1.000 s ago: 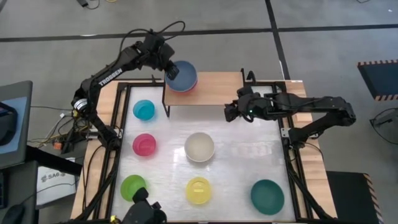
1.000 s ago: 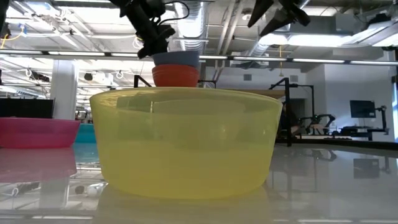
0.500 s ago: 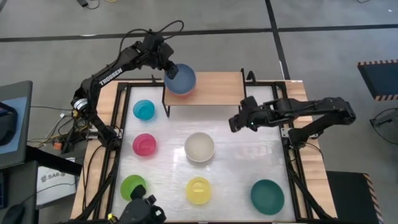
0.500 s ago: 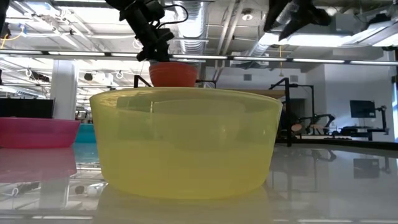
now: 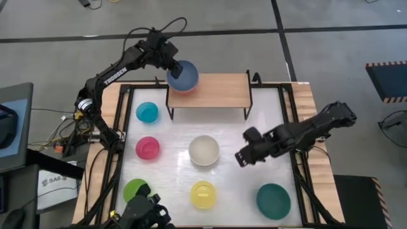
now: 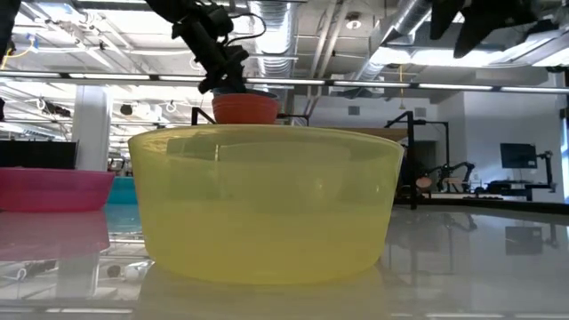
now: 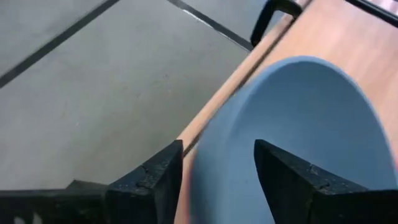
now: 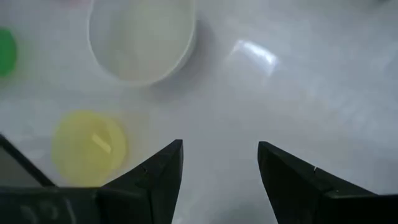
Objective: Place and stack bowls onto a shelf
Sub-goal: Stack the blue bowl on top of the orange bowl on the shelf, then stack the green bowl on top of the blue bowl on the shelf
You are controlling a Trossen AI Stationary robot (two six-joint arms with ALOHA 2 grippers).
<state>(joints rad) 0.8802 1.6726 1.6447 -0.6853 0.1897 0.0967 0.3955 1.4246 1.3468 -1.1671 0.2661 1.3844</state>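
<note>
High view: the blue bowl (image 5: 184, 77) sits at the left end of the shelf (image 5: 216, 90), nested in the red bowl (image 6: 244, 108), whose side shows beneath it in the low view. The left gripper (image 5: 170, 66) is at the blue bowl's left rim; in the left wrist view its fingers (image 7: 149, 180) stand apart, one either side of that rim, but I cannot tell whether they touch it. The right gripper (image 5: 240, 158) hangs over the white tabletop (image 5: 254, 175), between the white bowl (image 5: 204, 151) and the teal bowl (image 5: 273, 200), its fingers (image 8: 155, 180) spread and holding nothing. On the tabletop also lie the cyan bowl (image 5: 147, 112), the magenta bowl (image 5: 147, 148), the lime green bowl (image 5: 134, 189) and the yellow bowl (image 5: 203, 194), all well apart
</note>
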